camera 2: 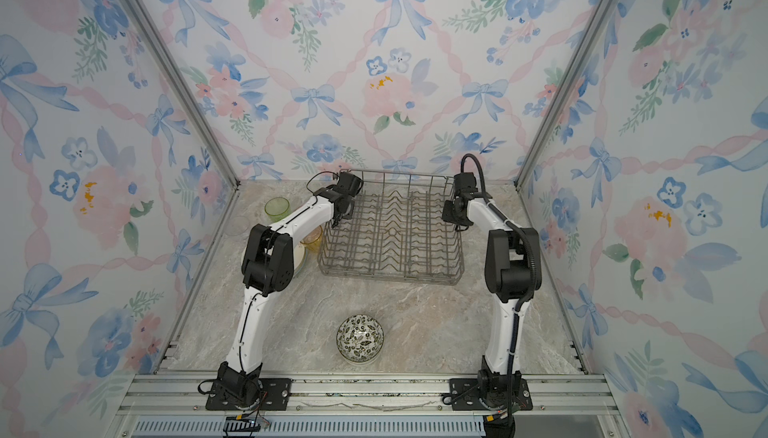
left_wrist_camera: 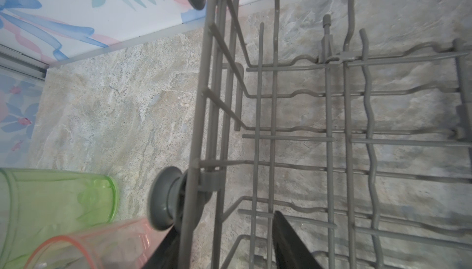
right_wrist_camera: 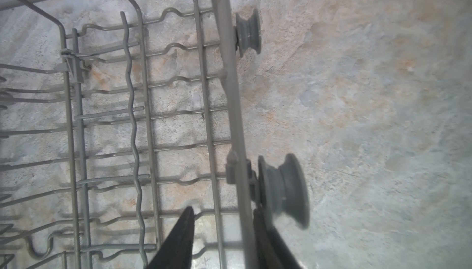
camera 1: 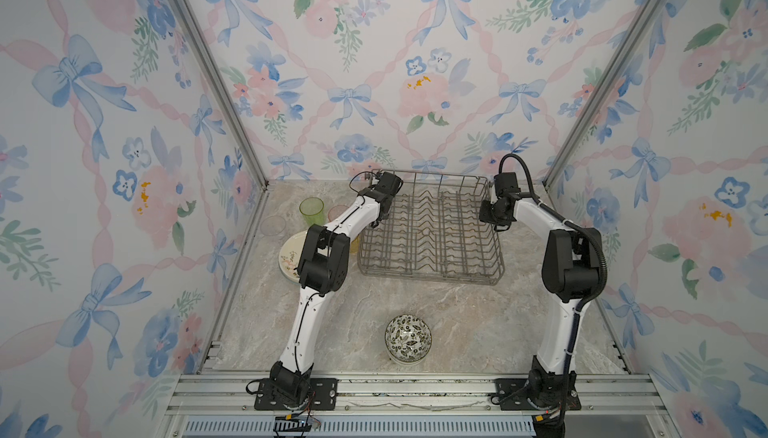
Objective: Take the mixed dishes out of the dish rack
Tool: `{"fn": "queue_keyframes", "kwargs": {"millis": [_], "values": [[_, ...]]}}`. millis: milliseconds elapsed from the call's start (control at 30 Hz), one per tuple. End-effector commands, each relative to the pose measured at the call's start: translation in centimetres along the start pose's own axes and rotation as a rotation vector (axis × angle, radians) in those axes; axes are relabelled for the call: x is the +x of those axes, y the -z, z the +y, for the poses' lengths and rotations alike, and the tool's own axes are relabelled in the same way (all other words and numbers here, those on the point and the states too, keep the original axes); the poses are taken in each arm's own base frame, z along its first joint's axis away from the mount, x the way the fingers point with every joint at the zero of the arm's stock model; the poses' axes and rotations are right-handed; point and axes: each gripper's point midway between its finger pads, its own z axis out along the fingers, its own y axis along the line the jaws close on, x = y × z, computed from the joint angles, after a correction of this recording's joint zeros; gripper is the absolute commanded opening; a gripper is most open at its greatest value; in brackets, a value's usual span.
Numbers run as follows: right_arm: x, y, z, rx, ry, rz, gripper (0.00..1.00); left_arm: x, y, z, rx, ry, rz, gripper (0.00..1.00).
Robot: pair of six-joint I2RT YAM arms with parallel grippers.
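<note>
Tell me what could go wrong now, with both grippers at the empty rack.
1. The left gripper and right gripper each straddle a side rail of the dish rack, jaws open; an uneven pull could tilt or skew it.
2. The green tumbler and plate sit close to its left side; a sideways shift could knock them.
</note>
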Motion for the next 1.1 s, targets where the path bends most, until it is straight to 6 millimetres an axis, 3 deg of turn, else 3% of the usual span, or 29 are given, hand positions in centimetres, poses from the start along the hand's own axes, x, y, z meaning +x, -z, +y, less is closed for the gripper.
{"fn": "queue_keyframes", "kwargs": {"millis": [0,267,367,467,567,733,933,1067], "values": [[-0.9,2.7,3.4,-0.136,0.014,-0.06,0.55,-1.1,1.4,-3.5,0.085,-0.004,-0.053,0.54],[-3.1,6.4,2.4,-0.164,0.01,-0.156,0.61,-2.4,3.4,-3.2,0.063,-0.013,-0.098,0.59],[-3.6,7.3,2.0,-0.167,0.015,-0.171,0.71,-2.6,4.1,-2.7,0.034,-0.01,-0.11,0.66],[-3.8,7.9,1.5,-0.17,0.007,-0.176,0.79,-2.8,4.8,-2.5,0.027,-0.008,-0.119,0.66],[-4.1,8.8,0.8,-0.168,-0.004,-0.207,0.81,-3.0,5.7,-2.1,-0.002,-0.005,-0.136,0.78],[-5.1,11.4,-1.6,-0.141,-0.036,-0.316,0.89,-3.4,7.9,-0.9,-0.083,-0.007,-0.176,0.98],[-4.9,13.8,-5.3,-0.044,-0.074,-0.442,0.99,-3.8,10.2,0.7,-0.113,0.032,-0.206,0.98],[-3.5,15.5,-6.8,0.026,-0.038,-0.544,0.97,-3.4,12.8,2.5,-0.109,0.089,-0.246,0.98]]}}
